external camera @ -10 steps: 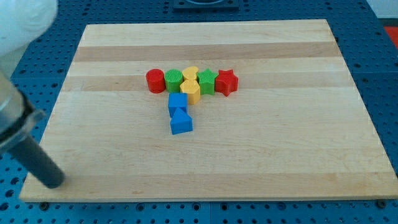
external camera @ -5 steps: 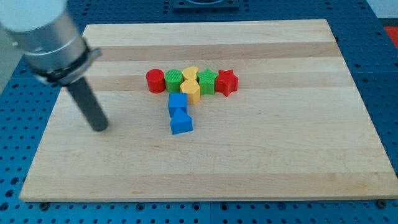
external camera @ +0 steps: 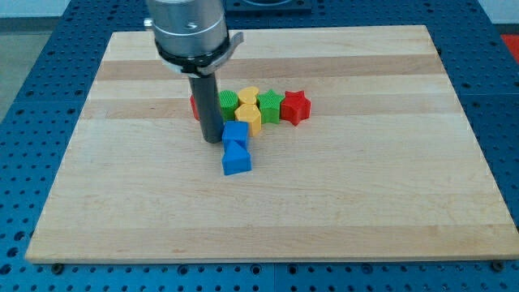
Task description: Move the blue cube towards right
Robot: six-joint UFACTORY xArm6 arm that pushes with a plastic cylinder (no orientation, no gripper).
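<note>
The blue cube [external camera: 236,135] sits near the board's middle, just below the row of blocks. A second blue block [external camera: 237,159] touches its lower side. My tip [external camera: 212,139] rests on the board right at the cube's left side, touching or nearly touching it. The rod hides most of the red cylinder [external camera: 195,106].
Above the cube is a row: red cylinder, green cylinder [external camera: 229,104], a yellow block [external camera: 249,96], a yellow hexagonal block [external camera: 250,118], a green star [external camera: 270,105] and a red star [external camera: 296,106]. The wooden board [external camera: 365,186] lies on a blue perforated table.
My rod has swept from the board's lower left corner up and to the right, ending beside the blue cube's left side. The blue cube has moved slightly to the right.
</note>
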